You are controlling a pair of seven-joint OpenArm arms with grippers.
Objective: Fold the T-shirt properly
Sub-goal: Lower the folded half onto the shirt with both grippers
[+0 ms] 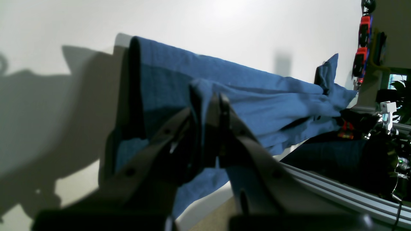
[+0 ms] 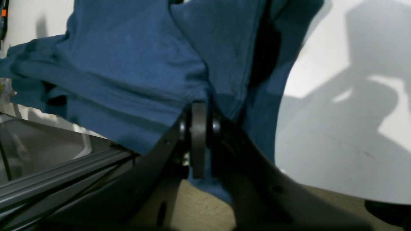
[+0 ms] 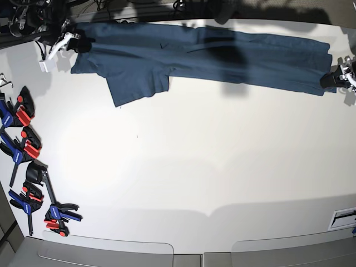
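Along the far edge of the table [image 3: 183, 178] the shirt [image 3: 211, 55] lies stretched into a long band, a sleeve hanging toward the near side. The left gripper [image 1: 207, 99] is clamped on cloth at one end, and the right gripper [image 2: 199, 109] pinches a bunched edge at the other. Holding both ends apart likely keeps the fabric taut and flat, so the next fold can land cleanly. Clamps [image 3: 25, 144] sit well apart at the table's side, out of the way.
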